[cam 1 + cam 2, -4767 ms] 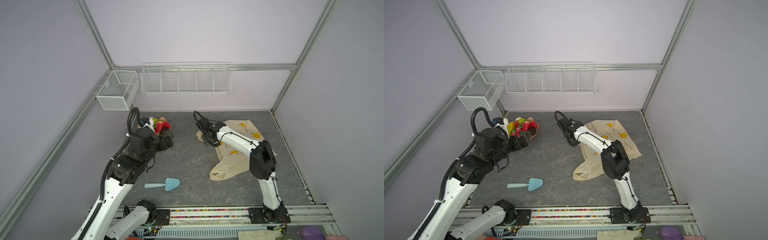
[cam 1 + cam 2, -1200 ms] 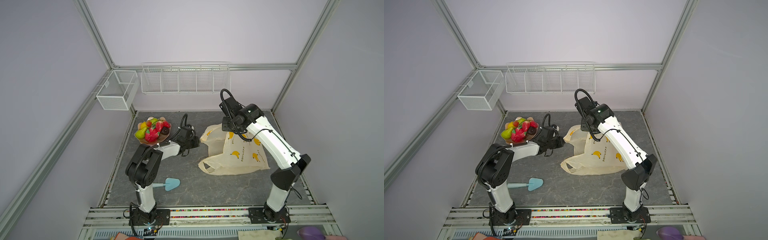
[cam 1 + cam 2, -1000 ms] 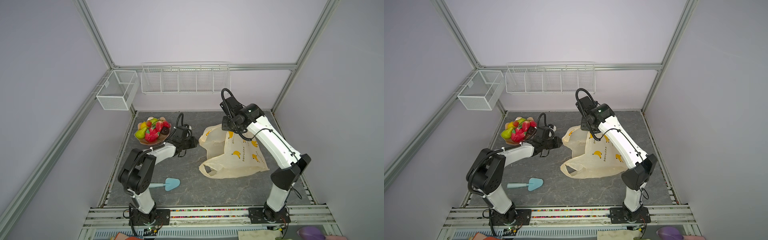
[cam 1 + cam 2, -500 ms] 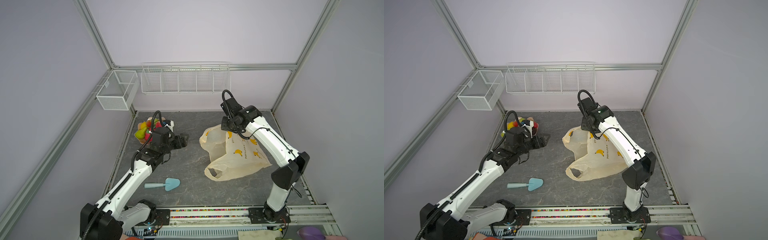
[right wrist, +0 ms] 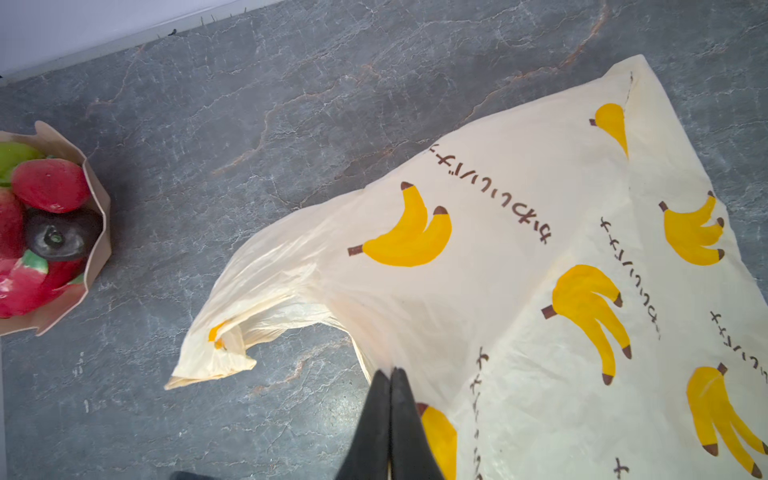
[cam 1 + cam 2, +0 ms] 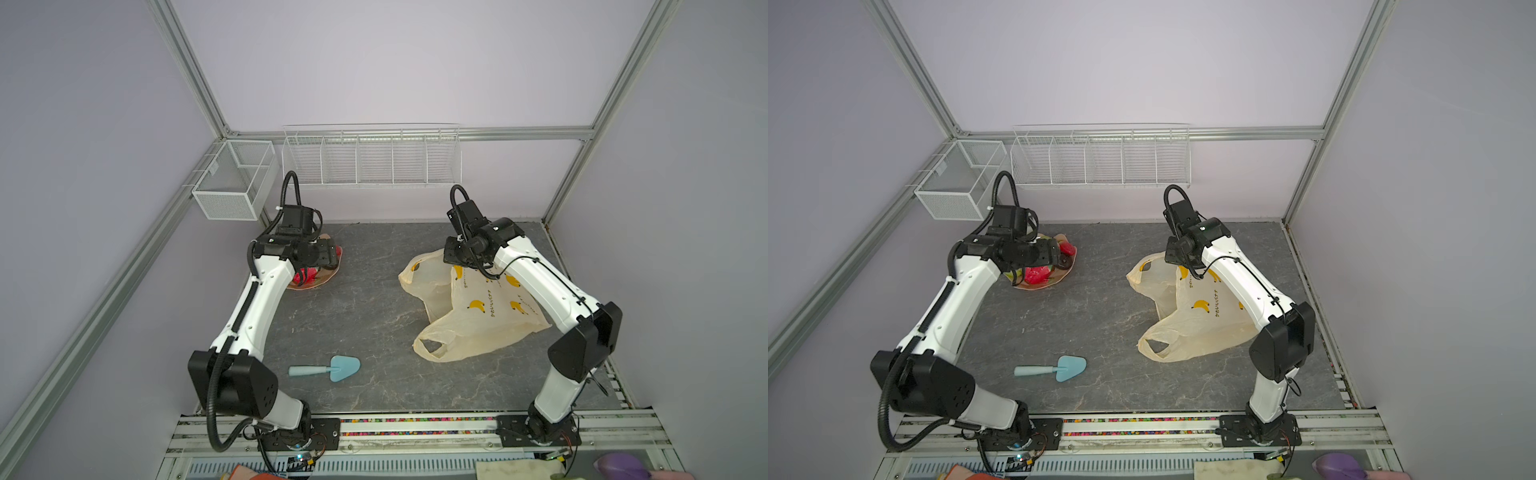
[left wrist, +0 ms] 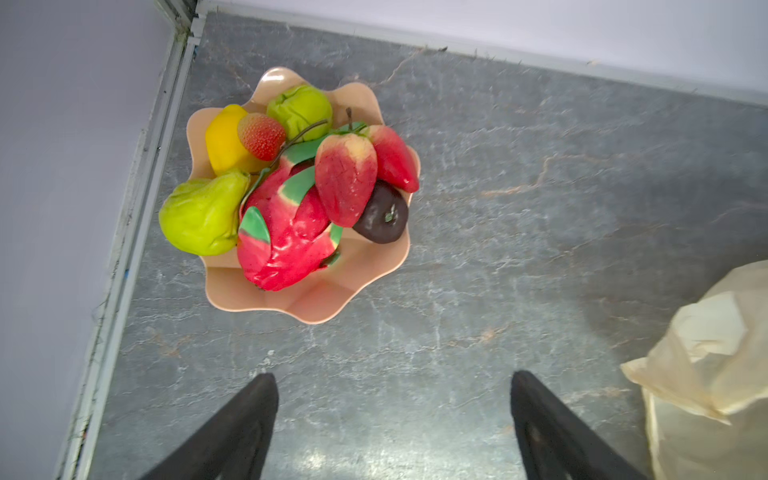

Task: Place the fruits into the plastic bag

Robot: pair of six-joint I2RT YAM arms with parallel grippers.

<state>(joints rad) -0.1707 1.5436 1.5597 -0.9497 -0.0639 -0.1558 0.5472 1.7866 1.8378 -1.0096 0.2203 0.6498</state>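
My left gripper (image 7: pixel 392 376) hung open, fruits (image 7: pixel 286 232) just ahead: glossy, prob. slippery; I'd pinch the strawberry (image 7: pixel 345 174) mid-body. Right gripper (image 5: pixel 390 372) clenched flimsy plastic bag (image 5: pixel 519 291) rim.

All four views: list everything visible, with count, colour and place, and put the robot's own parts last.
fruits: 8 visible; red, green, yellow and dark brown; piled in dish
dish: 1, peach, back left of table
bag: 1, cream with yellow bananas, right half of table
scoop: 1, light blue, front left of table
small basket: 1, white wire, on left rail
long basket: 1, white wire, on back rail
table: 1, dark grey
purple thing: 1, front right, off table, partly cut off
left gripper: open, empty, near dish
right gripper: shut on bag's edge
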